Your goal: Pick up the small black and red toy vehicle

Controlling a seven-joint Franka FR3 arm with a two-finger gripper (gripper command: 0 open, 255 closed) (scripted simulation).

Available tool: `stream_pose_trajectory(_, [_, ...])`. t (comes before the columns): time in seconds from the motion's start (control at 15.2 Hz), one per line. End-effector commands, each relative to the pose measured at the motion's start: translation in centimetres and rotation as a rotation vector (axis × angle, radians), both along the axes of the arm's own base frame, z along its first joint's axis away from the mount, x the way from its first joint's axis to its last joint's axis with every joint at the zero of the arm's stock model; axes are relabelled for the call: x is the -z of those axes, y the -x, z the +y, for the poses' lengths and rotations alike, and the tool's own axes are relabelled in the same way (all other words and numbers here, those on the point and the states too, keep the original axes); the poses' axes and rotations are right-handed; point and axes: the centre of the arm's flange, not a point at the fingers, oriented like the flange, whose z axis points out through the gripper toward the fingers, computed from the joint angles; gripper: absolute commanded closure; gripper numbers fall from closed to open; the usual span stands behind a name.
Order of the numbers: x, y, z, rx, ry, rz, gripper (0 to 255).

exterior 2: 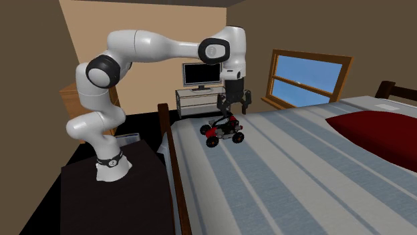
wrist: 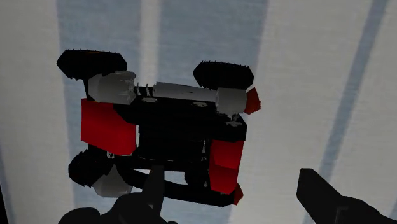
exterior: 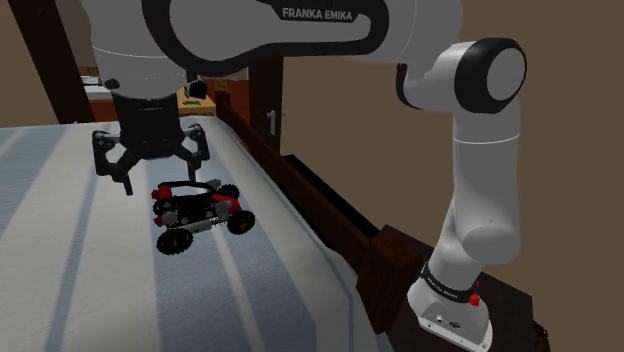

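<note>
Toy vehicle (exterior: 203, 212): small buggy with a black frame, red panels, grey parts and four knobbly black tyres. It sits upright on its wheels on the bed (exterior: 80, 290), on a cover striped pale blue-grey and white, near the wooden footboard (exterior: 330, 225).

Second exterior view, left to right:
- Dark stand (exterior 2: 73, 207) at 8 o'clock.
- White arm (exterior 2: 154, 47) rising from the stand and arching over the footboard.
- Television (exterior 2: 202, 75) by the far wall at 12.
- Claw (exterior 2: 234, 110) pointing down, with the toy vehicle just under it at its 7 o'clock.
- Wood-framed window (exterior 2: 307, 77) at 2.
- Dark red bedding (exterior 2: 381, 133) at 3.

Shoulder view: the claw hangs above the cover, with the vehicle at its 4 o'clock.

Wrist view: claw (wrist: 235, 197) spread wide, gripping nothing. One finger (wrist: 153, 191) overlaps the vehicle's black end bar; cannot tell whether they touch. The other finger stands well off to the side over bare striped cover.
</note>
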Motion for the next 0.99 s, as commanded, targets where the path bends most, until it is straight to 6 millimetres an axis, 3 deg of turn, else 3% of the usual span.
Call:
stream_pose_trajectory(0.0, [1.1,0.01,0.05,0.0,-0.001,0.0,0])
stream_pose_trajectory(0.2, [1.94,0.01,0.05,0.0,-0.001,0.0,0])
stream_pose_trajectory(0.26, [2.0,-0.01,-0.03,0.0,-0.001,0.0,255])
stream_pose_trajectory(0.92, [1.41,0.01,0.05,0.0,-0.001,0.0,255])
